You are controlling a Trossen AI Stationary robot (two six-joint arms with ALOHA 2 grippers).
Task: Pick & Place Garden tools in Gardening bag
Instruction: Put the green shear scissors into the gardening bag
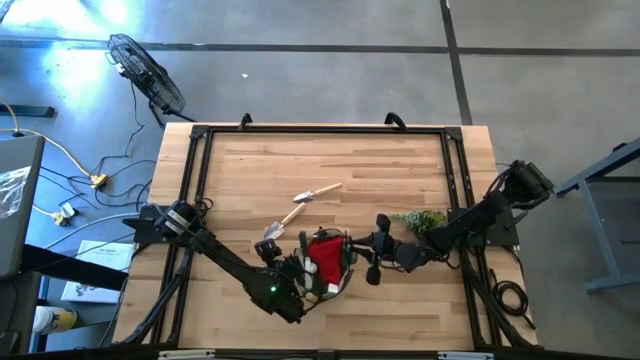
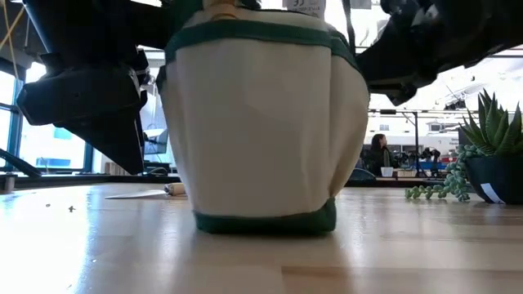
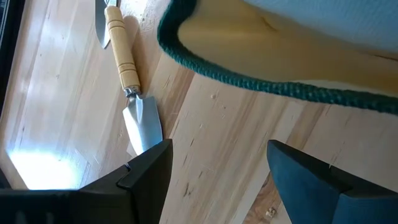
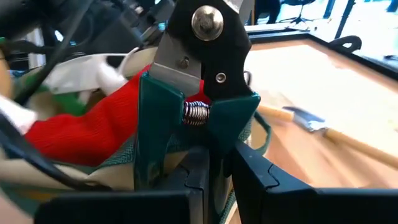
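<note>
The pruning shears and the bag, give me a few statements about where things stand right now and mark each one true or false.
1. The right gripper is shut on the pruning shears. True.
2. The left gripper holds a trowel. False: its fingers stand open and empty, beside the gardening bag.
3. Two wooden-handled tools lie on the table outside the bag. True.
4. The red fabric bundle lies on the bare table. False: it sits inside the bag.
5. The leafy plant is in the bag. False: it stands on the table, on the right arm's side of the bag.
</note>
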